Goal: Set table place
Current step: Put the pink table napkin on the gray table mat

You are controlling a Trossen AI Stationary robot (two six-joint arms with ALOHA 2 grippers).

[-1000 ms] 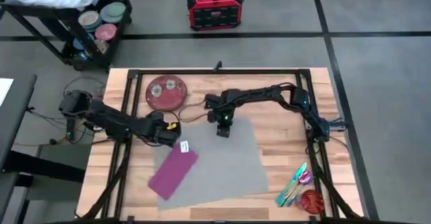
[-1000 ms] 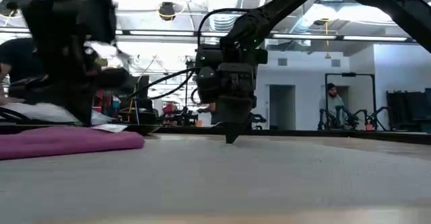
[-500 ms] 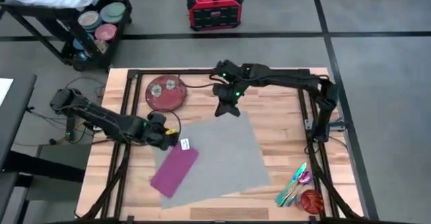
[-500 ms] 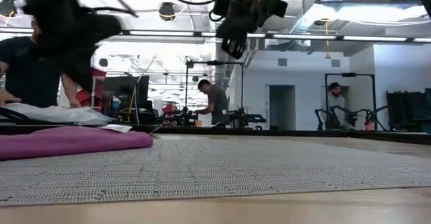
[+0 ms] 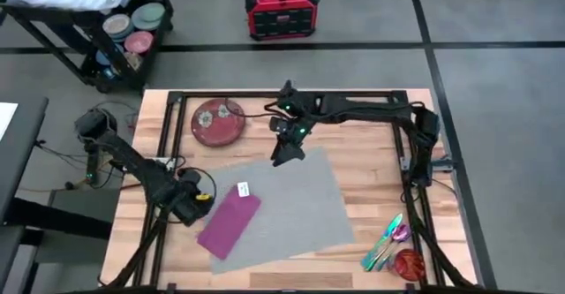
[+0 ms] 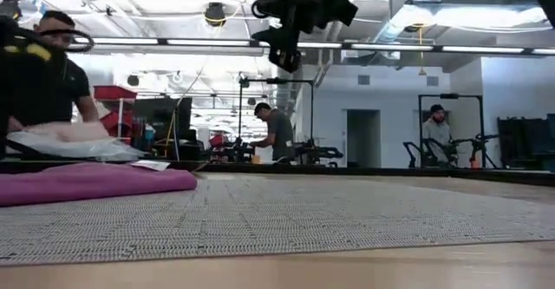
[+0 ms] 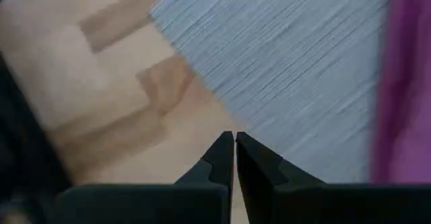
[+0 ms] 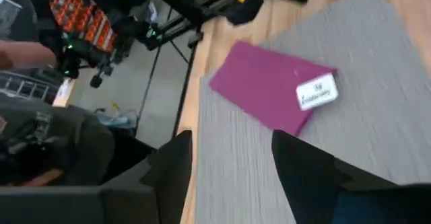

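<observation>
The grey placemat (image 5: 291, 206) lies flat on the wooden table (image 5: 371, 135). A folded purple napkin (image 5: 225, 225) with a white tag (image 5: 242, 189) rests on the mat's left part. My left gripper (image 5: 187, 207) is shut, over bare wood just off the mat's left edge (image 7: 202, 83). My right gripper (image 5: 287, 150) stands open, raised high above the mat's far edge (image 6: 286, 42), with nothing between its fingers (image 8: 229, 163).
A dark red plate (image 5: 218, 122) sits at the table's far left. Colourful cutlery (image 5: 387, 239) and a red cup (image 5: 409, 263) lie at the near right corner. Black frame rails run along the table's sides. People stand in the room beyond.
My right gripper has risen off the placemat's far part and gone up and toward the far edge. My left gripper has drawn back from the napkin's tag end toward the table's near left. The placemat and napkin lie still.
</observation>
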